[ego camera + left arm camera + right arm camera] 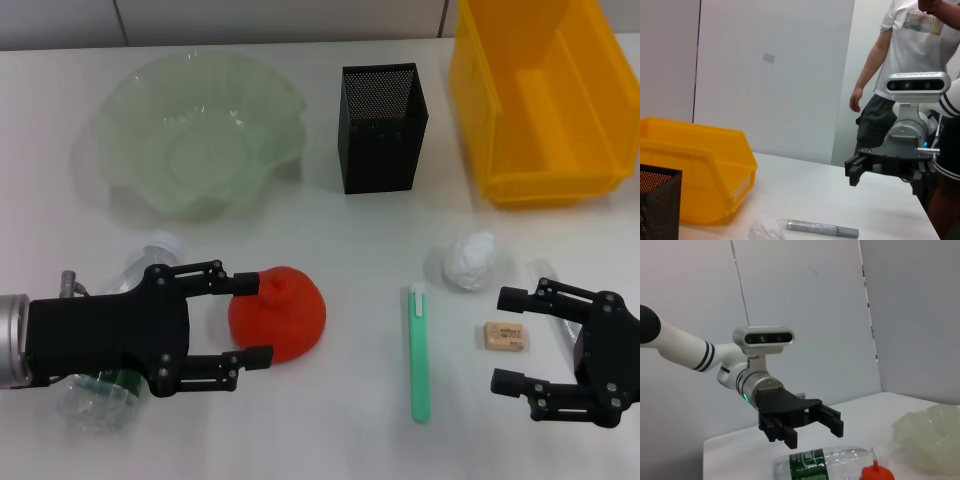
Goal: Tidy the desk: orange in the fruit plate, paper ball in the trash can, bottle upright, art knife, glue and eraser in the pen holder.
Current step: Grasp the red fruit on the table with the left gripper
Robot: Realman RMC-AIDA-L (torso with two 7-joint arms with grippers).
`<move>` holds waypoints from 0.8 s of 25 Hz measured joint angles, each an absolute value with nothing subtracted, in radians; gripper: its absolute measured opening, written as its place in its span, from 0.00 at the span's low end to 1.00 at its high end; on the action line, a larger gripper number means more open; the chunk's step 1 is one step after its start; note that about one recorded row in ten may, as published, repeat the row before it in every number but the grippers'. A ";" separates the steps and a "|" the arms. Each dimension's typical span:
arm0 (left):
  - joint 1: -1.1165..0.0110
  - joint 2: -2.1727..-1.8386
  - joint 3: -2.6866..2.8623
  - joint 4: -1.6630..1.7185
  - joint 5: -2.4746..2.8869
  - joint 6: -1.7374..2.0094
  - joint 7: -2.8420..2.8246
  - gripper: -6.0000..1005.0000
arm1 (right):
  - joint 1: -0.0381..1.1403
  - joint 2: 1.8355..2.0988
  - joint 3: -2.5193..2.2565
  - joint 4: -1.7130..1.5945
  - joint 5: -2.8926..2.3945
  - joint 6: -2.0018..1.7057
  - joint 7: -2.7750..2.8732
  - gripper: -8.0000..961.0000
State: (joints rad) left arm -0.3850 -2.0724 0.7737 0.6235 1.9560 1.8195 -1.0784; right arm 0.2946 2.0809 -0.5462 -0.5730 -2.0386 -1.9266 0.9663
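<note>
Where the white desk (pixel 330 440) meets the wall, a yellow bin (pixel 535 100), a pale green plate (pixel 200 130) and a black mesh holder (pixel 382 125) stand in a row, bin at the right, plate at the left. Nearer, the left pincer (pixel 252 320) is wide open near the orange (pixel 285 315), holding nothing, above a bottle (pixel 100 400) lying on its side. The right pincer (pixel 510 338) hangs open and empty beside the eraser (pixel 503 336), with the green knife (pixel 419 350) and paper ball (pixel 470 260) close by.

Bare table between orange (pixel 278 313) and art knife (pixel 419 352), bottle (pixel 110 340) under left gripper (pixel 247 320)
</note>
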 joint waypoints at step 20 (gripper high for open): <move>-0.456 -2.079 0.866 0.403 1.875 1.470 -0.930 0.68 | 0.290 2.082 -0.551 -0.554 -2.039 -1.893 0.966 0.87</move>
